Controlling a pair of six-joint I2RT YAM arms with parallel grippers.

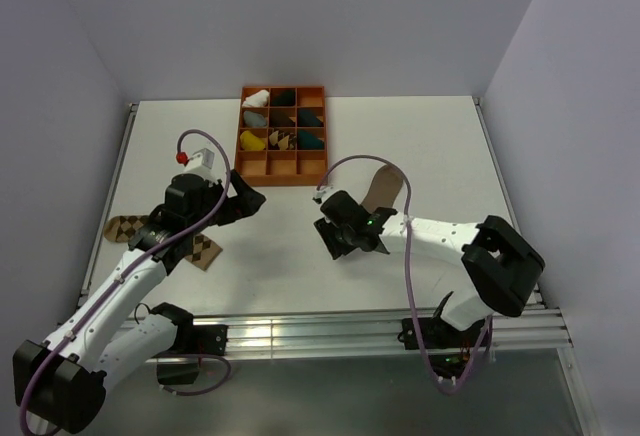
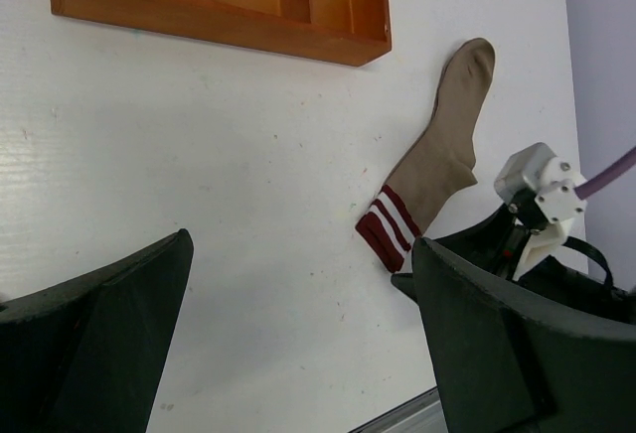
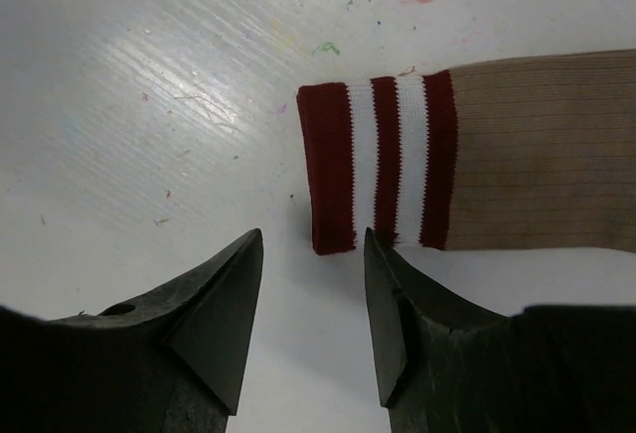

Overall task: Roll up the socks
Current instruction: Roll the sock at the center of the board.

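Note:
The tan sock with a dark red-and-white striped cuff [image 1: 381, 190] lies flat on the white table right of centre. It also shows in the left wrist view [image 2: 442, 150]. My right gripper [image 1: 331, 234] is open and empty, low over the table. In the right wrist view its tips [image 3: 311, 244] sit either side of the cuff's [image 3: 378, 165] corner, the right one overlapping the cuff's edge. The argyle sock [image 1: 203, 251] lies at the left, partly hidden under my left arm. My left gripper [image 1: 250, 197] is open and empty above bare table, as the left wrist view [image 2: 303, 246] shows.
An orange compartment tray [image 1: 283, 171] with several rolled sock bundles stands at the back centre; its near corner shows in the left wrist view [image 2: 338, 46]. A metal rail [image 1: 330, 331] runs along the table's near edge. Walls close in on the left, back and right.

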